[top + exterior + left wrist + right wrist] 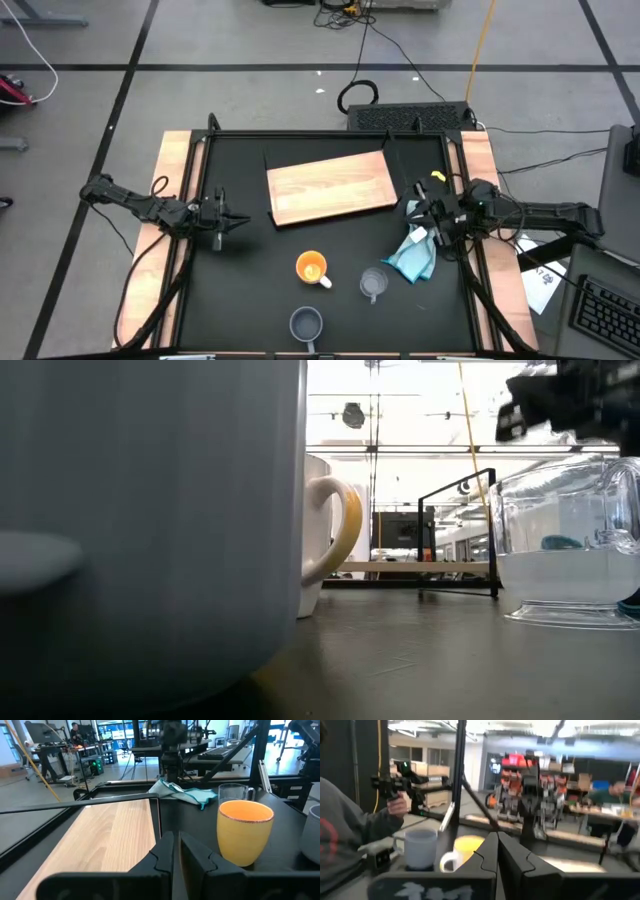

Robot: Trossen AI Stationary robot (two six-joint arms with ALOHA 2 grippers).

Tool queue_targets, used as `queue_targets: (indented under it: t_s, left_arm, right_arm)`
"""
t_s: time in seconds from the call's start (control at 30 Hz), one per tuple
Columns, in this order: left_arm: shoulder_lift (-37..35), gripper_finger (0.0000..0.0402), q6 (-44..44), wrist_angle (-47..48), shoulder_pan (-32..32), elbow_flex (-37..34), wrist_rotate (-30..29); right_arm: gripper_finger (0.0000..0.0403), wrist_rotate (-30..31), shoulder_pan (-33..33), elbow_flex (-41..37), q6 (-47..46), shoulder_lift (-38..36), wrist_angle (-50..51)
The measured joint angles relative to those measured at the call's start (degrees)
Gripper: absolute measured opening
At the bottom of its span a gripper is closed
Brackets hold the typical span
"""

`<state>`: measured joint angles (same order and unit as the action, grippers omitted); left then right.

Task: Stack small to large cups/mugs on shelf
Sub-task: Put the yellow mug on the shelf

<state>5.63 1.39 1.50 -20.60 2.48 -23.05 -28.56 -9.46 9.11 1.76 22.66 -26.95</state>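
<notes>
Black bench [240, 290] with pale wooden side strips, grey tiled floor beyond, cables trailing at far edge.

Shelf [331, 187]: light-brown wooden board, flat on far half of bench, slightly skewed, nothing on it.

Orange cup [311, 267], white handle: upright on bench, near side of shelf, apart from it.

Clear glass cup [373, 283]: upright, just beside orange cup, toward right arm; touching or nearly touching light blue cloth [413, 255], cannot tell which.

Blue-grey mug [305, 323]: upright at near edge of bench, apart from both others; fills much of low view.

Left hand [226, 221]: low over bench off shelf's left end, fingers [165, 857] pressed together on nothing, pointing across toward orange cup and shelf.

Right hand [422, 212]: beside shelf's right end, above cloth, fingers [492, 852] pressed together, holding nothing.

Step in hand, as judged: opening stage, no cup yet gripped or stacked. Next move likely calls for spreading one hand, lowering over first cup's rim or handle, then carrying to shelf. Cups all well apart from both hands, orange cup roughly midway between them.
</notes>
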Motion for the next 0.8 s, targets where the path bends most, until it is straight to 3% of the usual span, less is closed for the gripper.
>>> queue_targets:
  t_s: [0.3, 0.8]
  left_arm:
    - [0.0, 0.0031, -0.1, -2.4, 0.0, 0.0, 0.0]
    - [0.0, 0.0031, -0.6, -3.1, 0.0, 0.0, 0.0]
  right_arm:
    - [0.0, 0.3, 4.2, 15.9, 0.1, 18.4, 1.1]
    - [0.0, 3.3, 6.4, 44.1, 2.1, 53.2, 20.5]
